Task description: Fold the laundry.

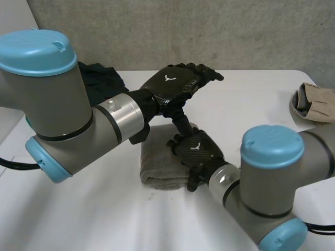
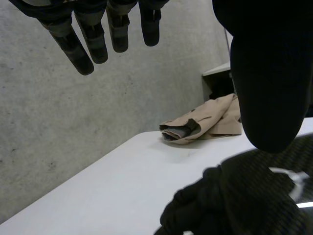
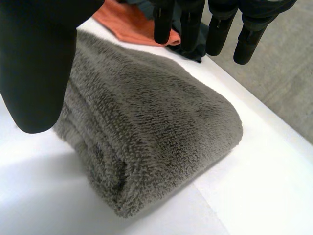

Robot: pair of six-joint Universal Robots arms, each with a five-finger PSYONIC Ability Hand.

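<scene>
R hand open-fingered over folded grey towel; L hand open, beyond it.

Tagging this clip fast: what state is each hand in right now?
Left hand: open, fingers straight, holding nothing.
Right hand: open over the folded grey towel, holding nothing.

Grey towel, tan garment (dark lining), orange cloth, white table

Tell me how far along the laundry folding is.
Done: the grey towel lies folded on the white table. In hand: nothing; the right hand is open over it, the left hand open above. Left: the dark clothes and tan garment look rumpled.
</scene>
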